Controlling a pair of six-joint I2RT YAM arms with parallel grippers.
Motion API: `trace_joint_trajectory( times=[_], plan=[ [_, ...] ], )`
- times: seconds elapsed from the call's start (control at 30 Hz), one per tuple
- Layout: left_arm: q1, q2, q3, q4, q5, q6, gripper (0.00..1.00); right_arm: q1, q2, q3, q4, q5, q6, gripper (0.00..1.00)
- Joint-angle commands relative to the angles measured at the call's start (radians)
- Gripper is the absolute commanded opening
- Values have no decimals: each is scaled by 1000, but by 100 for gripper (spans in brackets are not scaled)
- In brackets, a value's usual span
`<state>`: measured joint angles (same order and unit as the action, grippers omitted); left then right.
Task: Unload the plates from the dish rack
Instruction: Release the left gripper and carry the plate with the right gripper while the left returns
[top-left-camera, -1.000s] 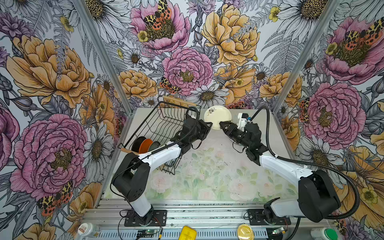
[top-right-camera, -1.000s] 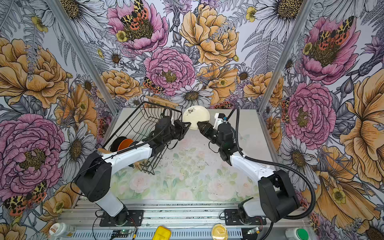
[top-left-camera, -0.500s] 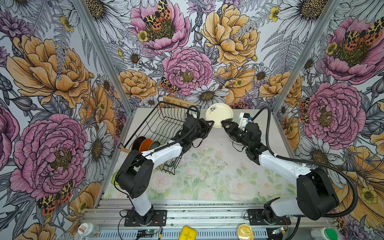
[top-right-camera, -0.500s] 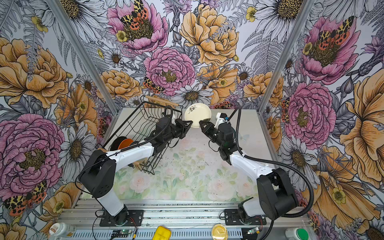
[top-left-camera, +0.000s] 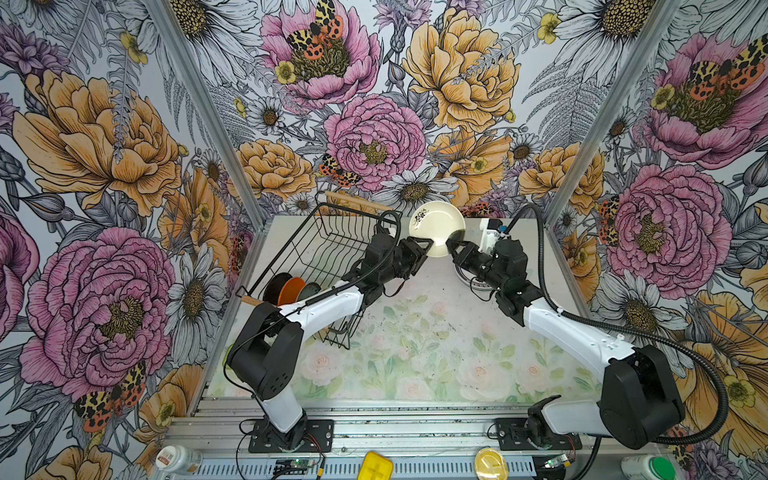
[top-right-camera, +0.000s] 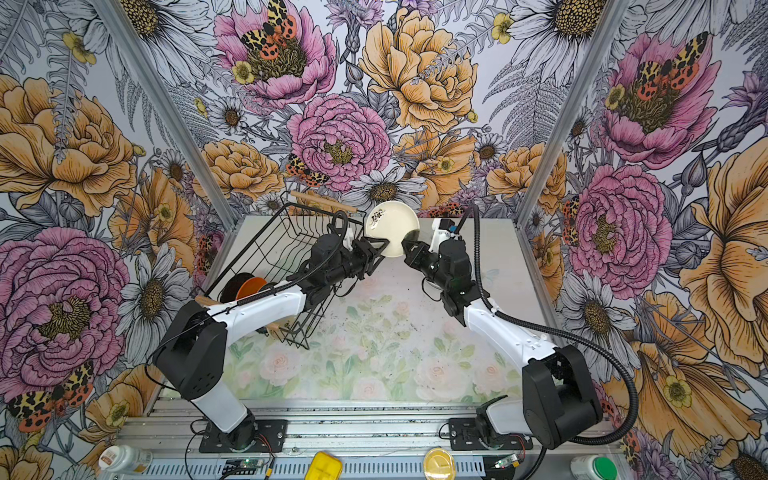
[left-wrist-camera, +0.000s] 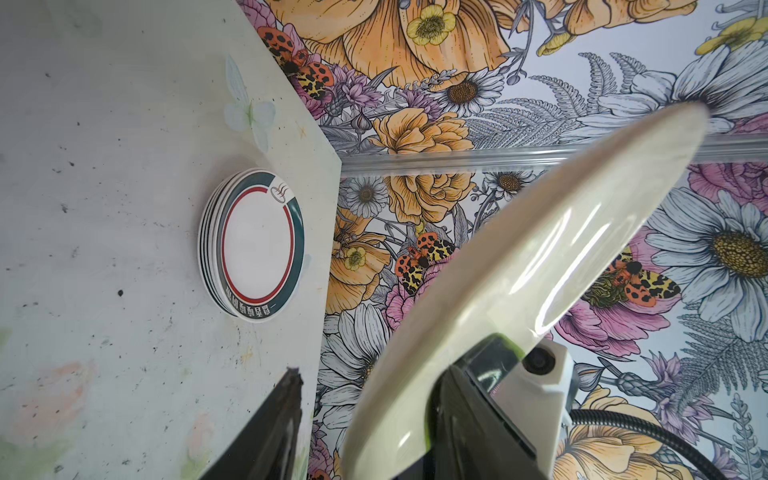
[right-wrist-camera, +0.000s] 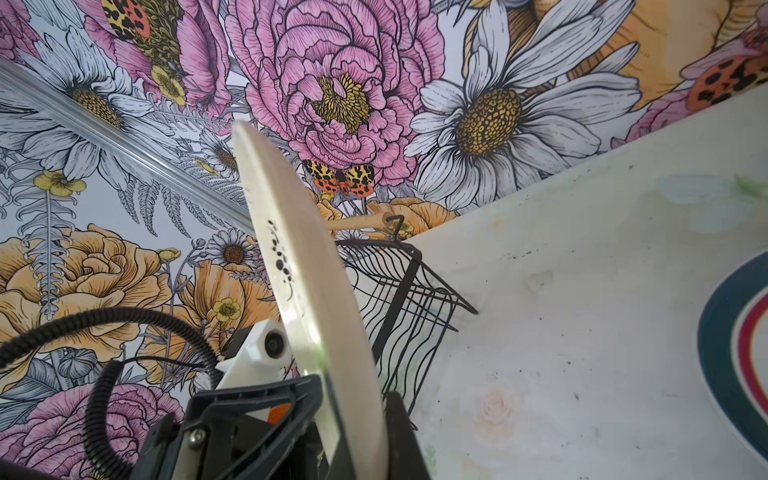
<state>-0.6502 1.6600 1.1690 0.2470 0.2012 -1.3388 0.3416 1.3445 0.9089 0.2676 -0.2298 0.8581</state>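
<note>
Cream plate (top-left-camera: 436, 224) held on edge above the table's (top-left-camera: 415, 332) far end

Our right gripper (top-left-camera: 454, 244) clamps its rim; left gripper (top-left-camera: 424, 250) spread, off it; dish rack (top-left-camera: 328, 232) holds black, orange and grey plates (top-left-camera: 291, 289); banded stack (left-wrist-camera: 253, 245) near the table's corner.

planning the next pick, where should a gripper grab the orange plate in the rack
Take the orange plate by its top rim, coming straight down from above. It stands on edge in the dish rack, with a black plate and a grey plate close on either side, so probably only that upper edge is free.
</note>
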Motion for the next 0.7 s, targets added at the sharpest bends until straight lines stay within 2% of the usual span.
trace_joint_trajectory(
  times=[0.0, 0.13, 0.2, 0.27, 0.4, 0.43, 0.47, 0.57, 0.67],
  plan=[
    [9, -65, 24, -84, -16, 90, 57, -52, -43, 60, -36, 12, -111, 0],
    [20, -92, 42, -195, -17, 177, 58, -97, -62, 106, -64, 12, -209, 0],
    [34, -110, 77, -308, -23, 262, 60, -104, -80, 151, -123, 32, -340, 0],
    [53, -127, 128, -436, -34, 377, 76, -109, -88, 208, -218, 9, -484, 1],
    [82, -196, 191, -688, -119, 599, 79, -130, -99, 301, -445, -18, -708, 0],
    [89, -218, 190, -724, -142, 638, 81, -139, -106, 307, -485, -12, -728, 0],
    [99, -244, 187, -768, -172, 679, 98, -149, -116, 308, -521, -5, -747, 0],
    [132, -322, 166, -868, -270, 754, 99, -173, -160, 279, -609, 84, -758, 0],
    [166, -415, 119, -915, -376, 796, 99, -200, -197, 236, -677, 123, -709, 0]
  ],
)
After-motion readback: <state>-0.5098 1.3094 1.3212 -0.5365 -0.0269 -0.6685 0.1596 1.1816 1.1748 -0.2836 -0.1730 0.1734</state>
